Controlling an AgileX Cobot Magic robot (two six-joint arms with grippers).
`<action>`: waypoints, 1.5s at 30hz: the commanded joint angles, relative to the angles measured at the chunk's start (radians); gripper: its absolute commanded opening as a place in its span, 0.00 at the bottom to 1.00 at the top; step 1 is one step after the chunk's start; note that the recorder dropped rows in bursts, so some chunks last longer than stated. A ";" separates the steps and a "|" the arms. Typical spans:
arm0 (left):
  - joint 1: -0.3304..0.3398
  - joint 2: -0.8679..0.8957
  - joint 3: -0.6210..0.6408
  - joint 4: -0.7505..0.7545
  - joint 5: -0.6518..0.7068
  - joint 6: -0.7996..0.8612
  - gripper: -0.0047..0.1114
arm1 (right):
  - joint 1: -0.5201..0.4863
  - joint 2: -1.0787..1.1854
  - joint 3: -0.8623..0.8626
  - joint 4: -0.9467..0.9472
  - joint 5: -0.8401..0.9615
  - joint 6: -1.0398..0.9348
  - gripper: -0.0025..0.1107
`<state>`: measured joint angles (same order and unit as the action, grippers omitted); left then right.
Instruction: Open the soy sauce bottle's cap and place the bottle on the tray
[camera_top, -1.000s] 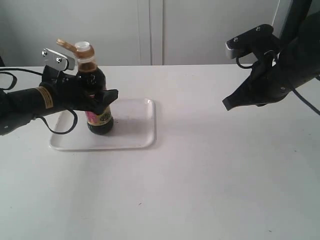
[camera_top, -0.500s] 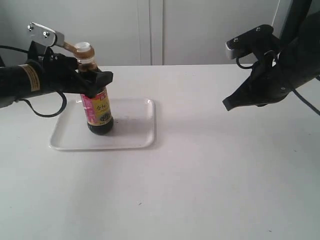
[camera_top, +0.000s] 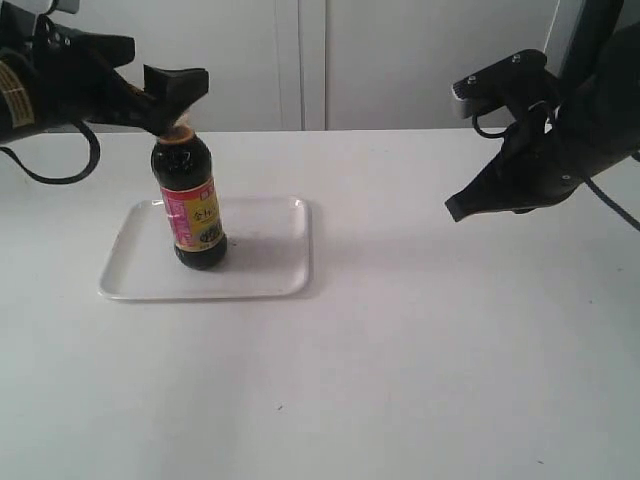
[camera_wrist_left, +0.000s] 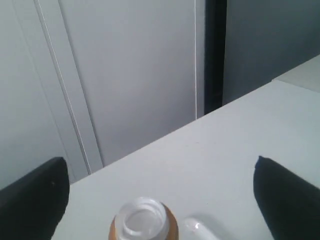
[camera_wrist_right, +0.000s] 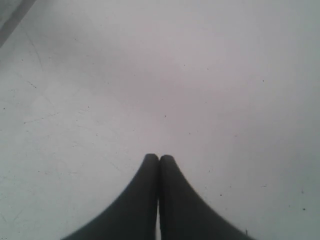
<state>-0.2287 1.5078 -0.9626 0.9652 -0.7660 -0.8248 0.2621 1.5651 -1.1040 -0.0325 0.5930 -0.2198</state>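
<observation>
The soy sauce bottle stands upright on the left part of the white tray, its red-and-yellow label facing me. My left gripper hovers open just above the bottle's top, touching nothing. In the left wrist view the golden-brown cap shows its white pour spout uncovered, low between the two wide-apart black fingers; the gripper holds nothing. My right gripper hangs shut and empty above the table on the right, far from the tray, with its tips pressed together.
The white table carries only the tray and the bottle. Grey cabinet doors form the wall behind the table's far edge.
My left gripper has risen, still open, to above the cap. The bottle stays upright on the tray. The right arm has not moved.
</observation>
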 joint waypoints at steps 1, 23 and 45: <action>-0.001 -0.060 -0.004 -0.007 0.019 -0.009 0.89 | -0.004 0.000 0.000 0.000 -0.003 -0.003 0.02; -0.001 -0.309 -0.004 0.041 0.678 -0.040 0.04 | -0.004 -0.047 -0.006 -0.080 0.098 -0.010 0.02; -0.001 -0.310 -0.004 -0.576 1.491 0.624 0.04 | -0.114 -0.048 -0.060 -0.139 0.321 0.080 0.02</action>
<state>-0.2287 1.2063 -0.9626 0.4964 0.6452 -0.2919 0.1561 1.5272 -1.1544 -0.1625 0.8869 -0.1716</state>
